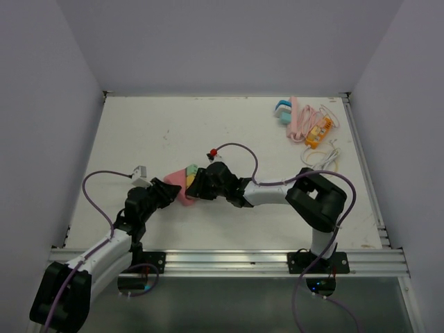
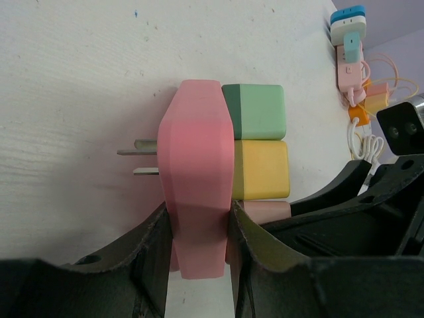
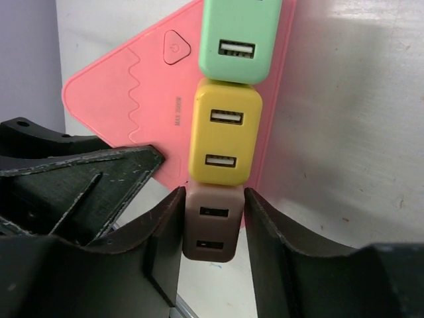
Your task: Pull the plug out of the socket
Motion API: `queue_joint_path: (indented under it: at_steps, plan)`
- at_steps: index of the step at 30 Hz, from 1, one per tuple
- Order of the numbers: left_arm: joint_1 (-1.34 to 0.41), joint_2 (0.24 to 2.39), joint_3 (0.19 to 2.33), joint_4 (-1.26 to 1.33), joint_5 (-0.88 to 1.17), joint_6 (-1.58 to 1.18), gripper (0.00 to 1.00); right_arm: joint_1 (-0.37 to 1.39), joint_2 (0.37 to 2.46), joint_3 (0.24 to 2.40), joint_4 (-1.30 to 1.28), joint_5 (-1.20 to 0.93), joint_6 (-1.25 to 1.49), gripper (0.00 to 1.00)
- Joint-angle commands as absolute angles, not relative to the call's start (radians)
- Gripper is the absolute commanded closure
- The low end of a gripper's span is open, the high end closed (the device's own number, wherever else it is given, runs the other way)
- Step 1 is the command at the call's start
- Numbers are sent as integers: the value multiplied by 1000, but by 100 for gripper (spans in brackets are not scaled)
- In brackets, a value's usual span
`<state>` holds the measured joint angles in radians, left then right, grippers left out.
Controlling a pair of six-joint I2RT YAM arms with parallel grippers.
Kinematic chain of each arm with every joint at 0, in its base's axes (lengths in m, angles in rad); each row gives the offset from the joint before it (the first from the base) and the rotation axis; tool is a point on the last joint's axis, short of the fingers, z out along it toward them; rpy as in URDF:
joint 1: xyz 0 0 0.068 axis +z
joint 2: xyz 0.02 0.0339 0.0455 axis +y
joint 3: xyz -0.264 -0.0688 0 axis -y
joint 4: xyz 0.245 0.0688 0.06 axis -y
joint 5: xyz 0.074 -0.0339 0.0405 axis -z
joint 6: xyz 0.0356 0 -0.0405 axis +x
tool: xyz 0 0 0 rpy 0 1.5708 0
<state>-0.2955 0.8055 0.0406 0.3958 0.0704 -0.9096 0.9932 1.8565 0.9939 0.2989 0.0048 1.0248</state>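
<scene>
A pink triangular socket (image 2: 197, 172) stands on edge at the table's middle (image 1: 182, 189), its own prongs (image 2: 139, 152) sticking out of its far face. My left gripper (image 2: 197, 225) is shut on its lower end. Three plugs sit in a row in the socket: green (image 3: 238, 36), yellow (image 3: 224, 136) and brown (image 3: 212, 222). My right gripper (image 3: 213, 218) reaches in from the right (image 1: 198, 184), and its fingers press both sides of the brown plug. In the left wrist view the brown plug (image 2: 265, 211) is partly hidden behind the right gripper's black finger.
A heap of coloured chargers and cables (image 1: 309, 121) lies at the back right, with a coiled white cable (image 1: 322, 158) just in front of it. The small grey box left of the socket is my left gripper's camera. The red tip behind the grippers is the cable end at my right gripper's camera.
</scene>
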Motion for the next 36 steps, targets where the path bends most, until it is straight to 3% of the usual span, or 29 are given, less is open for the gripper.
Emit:
queue_joint_path:
  at_steps: [1, 6, 8, 23, 36]
  plan:
    - [-304, 787, 48, 425, 40, -925, 100, 997, 1865, 1023, 322, 3, 1037, 61]
    - [-304, 773, 63, 342, -24, -917, 100, 996, 1821, 991, 311, 5, 1026, 95]
    - [-304, 764, 64, 307, -51, -917, 100, 997, 1789, 977, 302, 9, 1020, 100]
    - [-340, 755, 166, 8, -316, -916, 100, 996, 1704, 925, 258, 55, 1063, 100]
    - [-515, 847, 245, -109, -540, -939, 100, 953, 1645, 916, 167, 20, 1072, 100]
